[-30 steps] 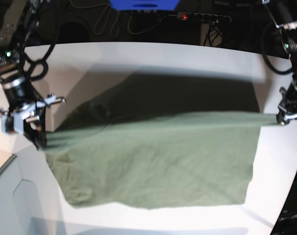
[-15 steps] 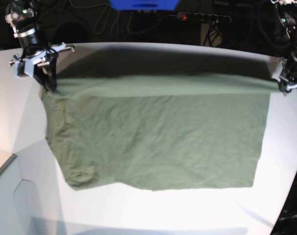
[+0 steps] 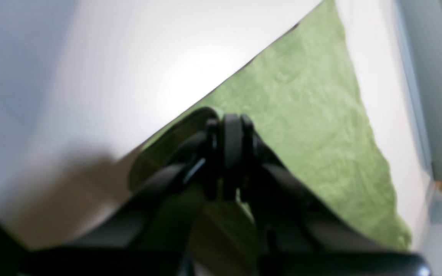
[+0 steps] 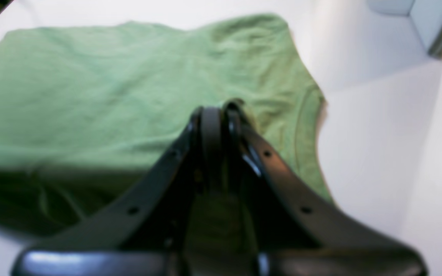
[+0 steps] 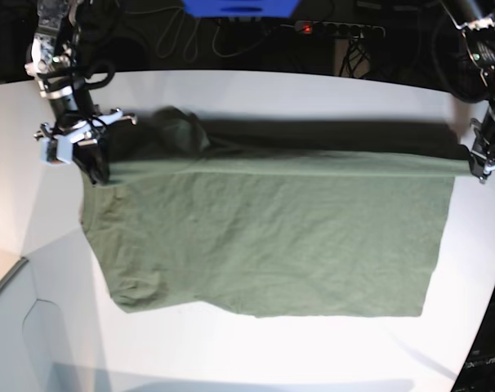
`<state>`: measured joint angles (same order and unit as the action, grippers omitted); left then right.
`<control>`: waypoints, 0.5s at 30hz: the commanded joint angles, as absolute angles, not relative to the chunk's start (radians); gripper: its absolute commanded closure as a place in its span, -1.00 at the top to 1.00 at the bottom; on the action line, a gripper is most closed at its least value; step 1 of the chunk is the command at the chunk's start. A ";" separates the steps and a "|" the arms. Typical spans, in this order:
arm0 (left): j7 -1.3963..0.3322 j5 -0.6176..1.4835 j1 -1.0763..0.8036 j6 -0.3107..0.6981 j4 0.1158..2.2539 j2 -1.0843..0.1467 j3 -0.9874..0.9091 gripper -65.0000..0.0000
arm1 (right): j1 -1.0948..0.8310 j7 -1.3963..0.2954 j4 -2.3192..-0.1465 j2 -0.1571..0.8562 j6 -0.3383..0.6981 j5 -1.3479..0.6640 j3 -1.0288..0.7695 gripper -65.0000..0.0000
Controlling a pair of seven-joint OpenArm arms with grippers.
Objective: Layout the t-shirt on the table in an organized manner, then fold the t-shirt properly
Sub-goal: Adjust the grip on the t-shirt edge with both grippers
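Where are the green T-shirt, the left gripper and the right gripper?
Green T-shirt (image 5: 272, 241): base view, middle of its spread-out body.
Left gripper (image 3: 226, 120): left wrist view, between its fingertips.
Right gripper (image 4: 221, 113): right wrist view, between its fingertips.

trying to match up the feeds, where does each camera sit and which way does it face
base: above the table, looking down across it; both arms show, left gripper and right gripper shut on the t-shirt
left wrist: on the left arm, looking along its own dark fingers at the cloth
right wrist: on the right arm, looking past its own fingers over the cloth
shared: both wrist views show the t-shirt and white tabletop
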<state>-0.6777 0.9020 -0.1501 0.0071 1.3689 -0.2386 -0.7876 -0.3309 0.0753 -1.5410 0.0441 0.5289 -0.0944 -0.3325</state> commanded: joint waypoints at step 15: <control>-0.659 0.908 0.071 0.005 1.116 -0.334 -0.668 -0.99 | -0.025 0.108 -1.236 0.050 0.532 0.140 -0.329 -1.00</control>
